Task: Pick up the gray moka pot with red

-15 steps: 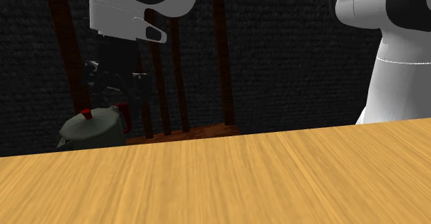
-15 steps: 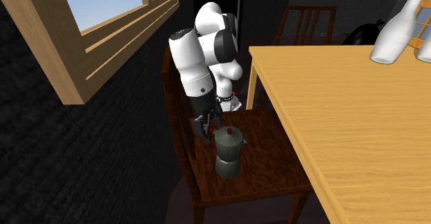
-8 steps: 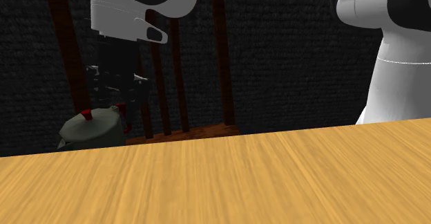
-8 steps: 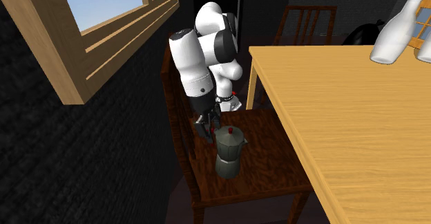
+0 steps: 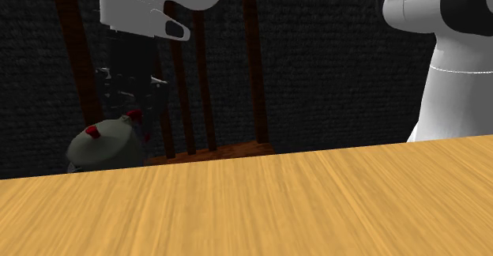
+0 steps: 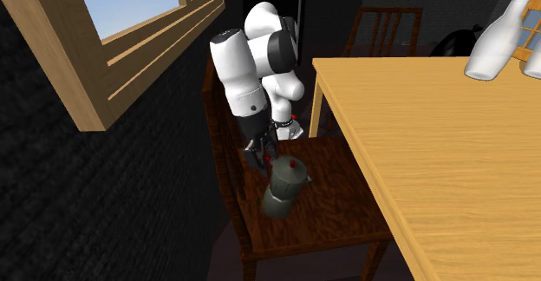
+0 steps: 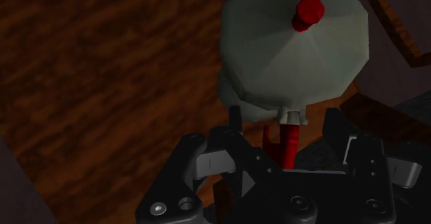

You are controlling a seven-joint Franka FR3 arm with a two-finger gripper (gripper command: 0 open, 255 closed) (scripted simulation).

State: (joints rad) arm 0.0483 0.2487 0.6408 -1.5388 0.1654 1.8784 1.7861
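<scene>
Straddling the red handle of the tilted moka pot, the end effector stands spread.

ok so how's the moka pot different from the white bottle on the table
The moka pot is grey with a red knob; the white bottle is plain white. The pot is on the chair seat, the bottle up on the table. The pot leans over; the bottle stands on its base.
</scene>
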